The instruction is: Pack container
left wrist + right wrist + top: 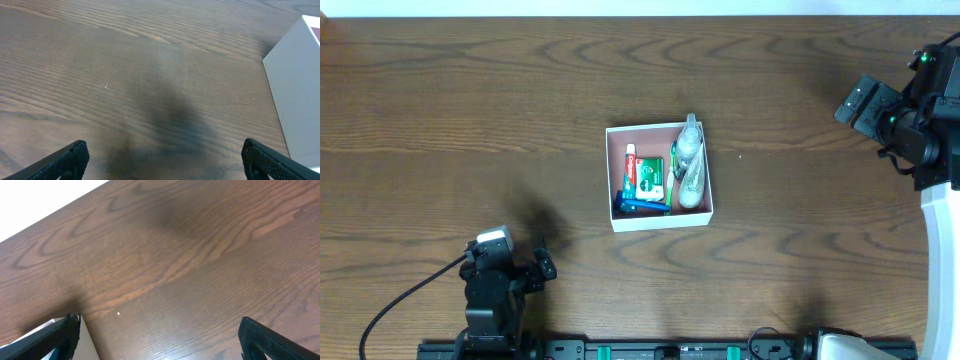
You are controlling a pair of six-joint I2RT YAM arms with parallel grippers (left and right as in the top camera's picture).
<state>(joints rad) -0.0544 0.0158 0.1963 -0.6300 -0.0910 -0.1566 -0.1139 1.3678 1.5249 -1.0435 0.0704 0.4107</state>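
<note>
Overhead, the container sits on the wooden table. It is a shallow square box with thin white walls and a dusty pink-brown floor. Inside it, against its left wall, lies a red-and-white toothpaste tube. Just right of the tube lies a green-and-white packet. A blue item lies across the container's near left corner, on the near side of both. Along the container's right wall lies a clear bottle, its cap end reaching the far rim. A thin green item lies between the packet and the bottle; what it is cannot be told.

The left gripper hangs well apart from the container, off its near left corner. In the left wrist view its fingers stand wide apart at the lower corners of the picture. Only bare wood lies between them and nothing is gripped. The container's white outer wall shows at the right edge of that view, clear of both fingers.

The right gripper is also well apart from the container, off its far right corner. In the right wrist view its fingers are spread wide and hold nothing. Wood grain lies between them, and the table's far edge shows above.
</note>
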